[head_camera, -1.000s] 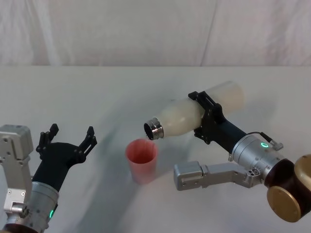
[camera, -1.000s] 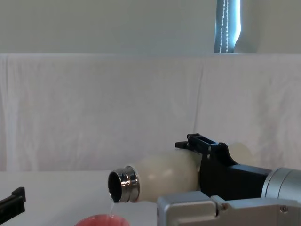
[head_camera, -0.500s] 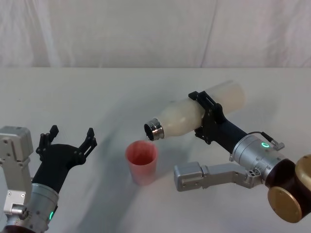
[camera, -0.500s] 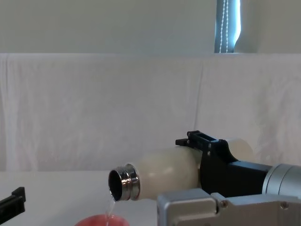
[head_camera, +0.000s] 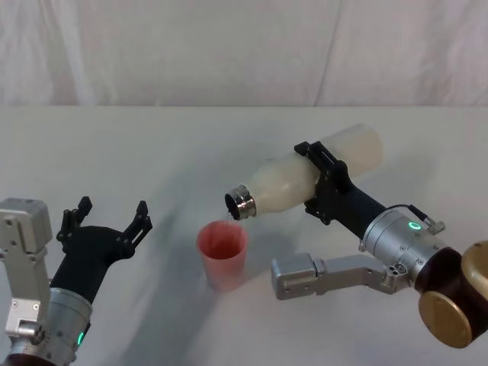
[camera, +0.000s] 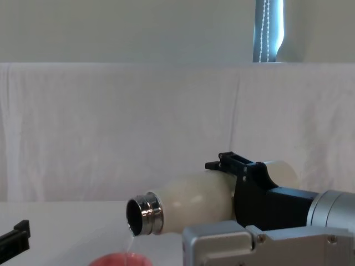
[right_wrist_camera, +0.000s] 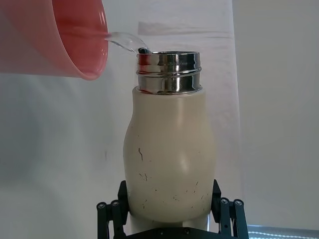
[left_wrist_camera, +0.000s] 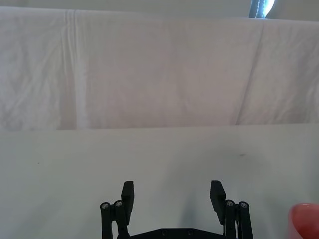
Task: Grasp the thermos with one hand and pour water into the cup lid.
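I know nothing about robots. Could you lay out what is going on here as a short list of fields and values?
Activity: pouring water
Right gripper: shut around the thermos, holding it tipped with its steel neck down
Water: a thin stream runs from the neck into the cup lid
Cup lid: coral-red, upright on the table, below the neck
Left gripper: open, holding nothing, apart from the cup lid on its left
Backdrop: white cloth

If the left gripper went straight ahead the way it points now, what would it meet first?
Probably nothing near: the open left gripper faces bare table, then the white cloth backdrop. The red cup lid sits off to one side of its line.
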Controlling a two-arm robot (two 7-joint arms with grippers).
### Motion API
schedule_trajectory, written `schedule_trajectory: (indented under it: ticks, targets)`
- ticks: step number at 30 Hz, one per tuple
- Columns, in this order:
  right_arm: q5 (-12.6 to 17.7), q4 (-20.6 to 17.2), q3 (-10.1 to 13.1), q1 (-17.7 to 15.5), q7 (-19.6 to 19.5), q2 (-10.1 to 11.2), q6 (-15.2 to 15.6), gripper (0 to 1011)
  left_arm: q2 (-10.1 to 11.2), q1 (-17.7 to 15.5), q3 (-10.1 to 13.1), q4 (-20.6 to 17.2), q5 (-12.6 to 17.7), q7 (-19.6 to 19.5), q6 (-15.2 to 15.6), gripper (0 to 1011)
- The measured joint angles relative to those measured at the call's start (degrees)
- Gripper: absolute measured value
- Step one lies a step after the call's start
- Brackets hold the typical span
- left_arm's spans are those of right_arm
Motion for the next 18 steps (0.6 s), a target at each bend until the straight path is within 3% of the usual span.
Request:
schedule_trajectory:
  ticks: [18]
  targets:
    - [-0.53, -0.02, -0.38, 0.43, 0.40, -0.03, 0.42, 947, 0.00, 0.00, 0.00, 0.00, 0.00, 0.00, 0.00, 1001]
